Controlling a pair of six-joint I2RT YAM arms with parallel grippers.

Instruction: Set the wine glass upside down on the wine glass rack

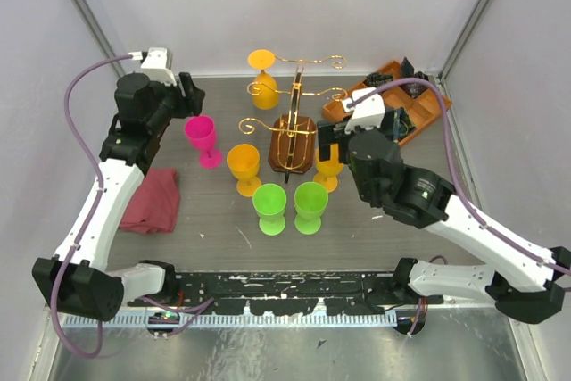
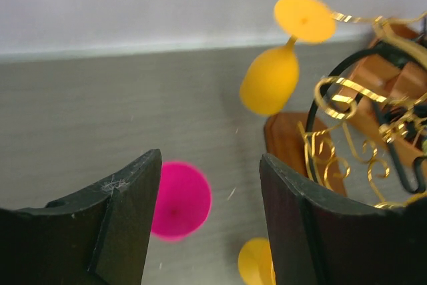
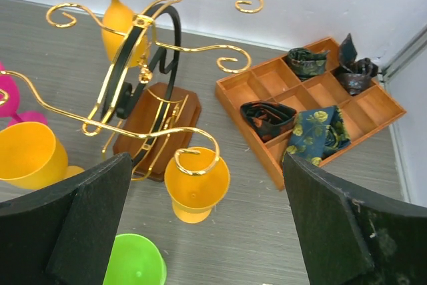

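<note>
From above: hovers the left gripper (image 1: 190, 95), spread apart and empty, over the pink wine glass (image 1: 203, 137) standing upright on the counter (image 1: 214, 213), left of the wine glass rack (image 1: 293, 136); holds the right gripper (image 1: 332, 138) likewise apart beside the rack. Left wrist: finds the pink rim off-centre in the gap, so could tip it on closing. Right wrist: crowds gold scrolls over a yellow glass (image 3: 197, 183); might snag wire

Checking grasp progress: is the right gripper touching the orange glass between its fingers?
Apart. Right wrist view: bare table separates the orange glass from both open fingers.
</note>
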